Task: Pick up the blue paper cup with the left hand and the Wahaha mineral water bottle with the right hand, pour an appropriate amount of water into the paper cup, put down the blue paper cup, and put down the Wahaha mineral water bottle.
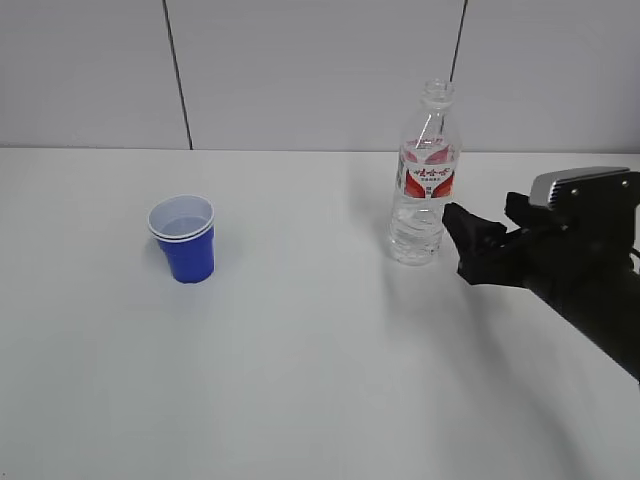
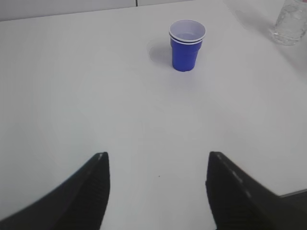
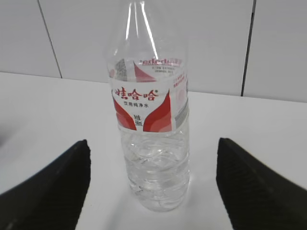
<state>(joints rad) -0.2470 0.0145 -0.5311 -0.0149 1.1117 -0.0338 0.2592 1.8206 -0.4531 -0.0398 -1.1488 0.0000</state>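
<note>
The blue paper cup (image 1: 183, 245) stands upright on the white table, left of the middle, with a white inside and a double rim. In the left wrist view the cup (image 2: 186, 48) is far ahead of my left gripper (image 2: 158, 155), which is open and holds nothing; the left arm does not show in the exterior view. The Wahaha mineral water bottle (image 1: 425, 190) stands upright and capless, with clear water in its lower part. My right gripper (image 1: 458, 240) is open just right of the bottle. Seen from the right wrist, the bottle (image 3: 151, 143) stands centred ahead of the gripper (image 3: 153, 142), and both fingers are apart from it.
The white table (image 1: 320, 380) reaches back to a grey panelled wall (image 1: 300, 70). The bottle's base (image 2: 291, 24) shows at the top right of the left wrist view, to the right of the cup.
</note>
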